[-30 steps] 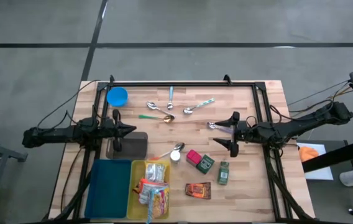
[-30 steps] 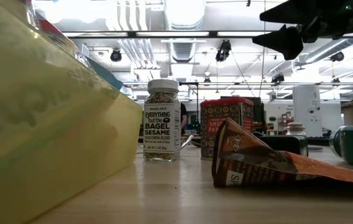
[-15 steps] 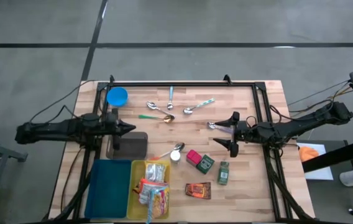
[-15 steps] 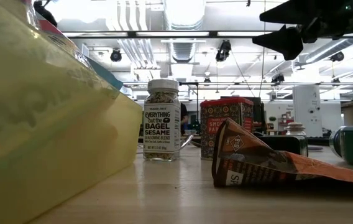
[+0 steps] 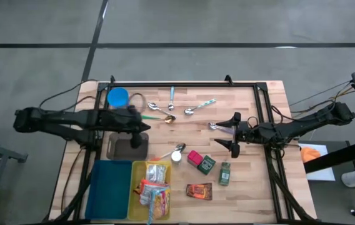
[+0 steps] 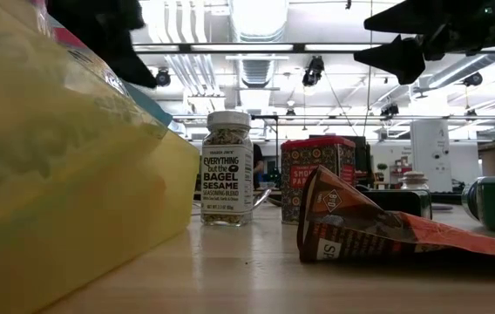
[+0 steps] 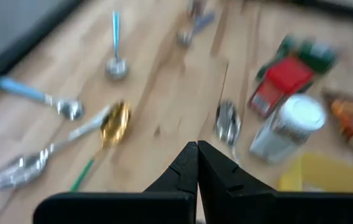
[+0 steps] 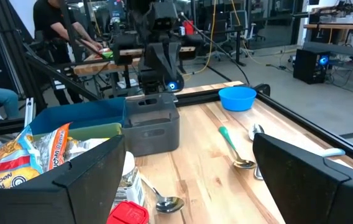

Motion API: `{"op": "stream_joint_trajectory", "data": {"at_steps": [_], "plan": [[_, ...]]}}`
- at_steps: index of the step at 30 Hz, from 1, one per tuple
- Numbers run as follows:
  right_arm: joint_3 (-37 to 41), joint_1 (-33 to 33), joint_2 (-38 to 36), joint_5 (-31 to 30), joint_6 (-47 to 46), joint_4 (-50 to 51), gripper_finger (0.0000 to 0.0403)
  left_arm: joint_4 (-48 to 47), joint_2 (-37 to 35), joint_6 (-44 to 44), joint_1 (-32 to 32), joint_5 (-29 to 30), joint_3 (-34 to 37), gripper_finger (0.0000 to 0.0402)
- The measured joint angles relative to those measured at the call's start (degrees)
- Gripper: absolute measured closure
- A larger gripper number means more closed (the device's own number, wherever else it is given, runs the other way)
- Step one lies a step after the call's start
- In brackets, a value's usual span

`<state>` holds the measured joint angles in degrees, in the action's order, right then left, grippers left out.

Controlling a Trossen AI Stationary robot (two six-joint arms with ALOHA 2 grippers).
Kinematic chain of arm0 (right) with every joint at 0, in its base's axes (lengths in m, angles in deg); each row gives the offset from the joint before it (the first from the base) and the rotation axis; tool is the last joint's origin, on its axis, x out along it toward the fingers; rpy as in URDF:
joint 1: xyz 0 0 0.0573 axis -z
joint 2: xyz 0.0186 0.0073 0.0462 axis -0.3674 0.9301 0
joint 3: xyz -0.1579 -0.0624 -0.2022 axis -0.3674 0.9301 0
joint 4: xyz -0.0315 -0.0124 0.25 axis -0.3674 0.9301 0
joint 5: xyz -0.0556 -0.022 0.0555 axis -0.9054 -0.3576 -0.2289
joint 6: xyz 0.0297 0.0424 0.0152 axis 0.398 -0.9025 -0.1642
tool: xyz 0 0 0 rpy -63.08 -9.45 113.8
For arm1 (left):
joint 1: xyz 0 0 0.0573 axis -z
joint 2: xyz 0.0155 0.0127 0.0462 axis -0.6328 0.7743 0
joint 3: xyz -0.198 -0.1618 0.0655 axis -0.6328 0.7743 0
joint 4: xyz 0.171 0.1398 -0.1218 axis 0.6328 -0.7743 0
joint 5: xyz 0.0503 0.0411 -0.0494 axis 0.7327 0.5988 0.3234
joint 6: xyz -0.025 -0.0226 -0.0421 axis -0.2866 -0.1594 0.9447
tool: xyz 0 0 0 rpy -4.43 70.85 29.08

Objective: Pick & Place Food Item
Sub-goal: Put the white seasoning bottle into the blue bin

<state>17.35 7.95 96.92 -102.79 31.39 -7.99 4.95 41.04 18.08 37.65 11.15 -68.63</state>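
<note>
Food packets [image 5: 154, 189] lie in a yellow bin [image 5: 135, 187] at the near left; they also show in the right wrist view [image 8: 24, 155]. A brown packet [image 5: 199, 191], a white-lidded seasoning jar [image 5: 176, 157], a red tin [image 5: 194, 157], a green tin [image 5: 207, 164] and a green bottle [image 5: 225, 174] rest on the table. My left gripper [image 5: 146, 127] is shut and empty, tipped down above the grey bin's [image 5: 127, 147] far right corner. My right gripper [image 5: 233, 133] hovers open and level, right of the tins.
Several spoons [image 5: 160, 108] lie scattered across the far middle of the table, one [image 5: 176, 149] beside the jar. A blue bowl [image 5: 117, 97] sits at the far left and a blue bin [image 5: 110, 197] at the near left. A black frame [image 5: 184, 84] edges the table.
My left gripper has risen and reached toward the table's right, tipping its shut fingers downward; it now shows at the upper left of the low view. My right gripper has kept still.
</note>
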Motion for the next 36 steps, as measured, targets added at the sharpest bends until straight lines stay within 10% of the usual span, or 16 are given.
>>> {"op": "stream_joint_trajectory", "data": {"at_steps": [7, 22, 36], "plan": [[0.0, 0.0, 0.0, 0.02, 0.0, 0.02, 0.0054, -13.8, 14.48, 2.58, 2.94, 1.73, -14.47, 0.0349], [0.0, 0.0, 0.0, 0.01, 0.0, 0.02, 0.0054, -13.74, 24.33, -5.89, 12.35, 5.89, -23.13, 0.0043], [0.0, 0.0, 0.0, 0.0, 0.0, 0.44, 0.0054, -9.31, 36.41, -12.52, 16.09, 4.93, -29.35, 0.0022]]}}
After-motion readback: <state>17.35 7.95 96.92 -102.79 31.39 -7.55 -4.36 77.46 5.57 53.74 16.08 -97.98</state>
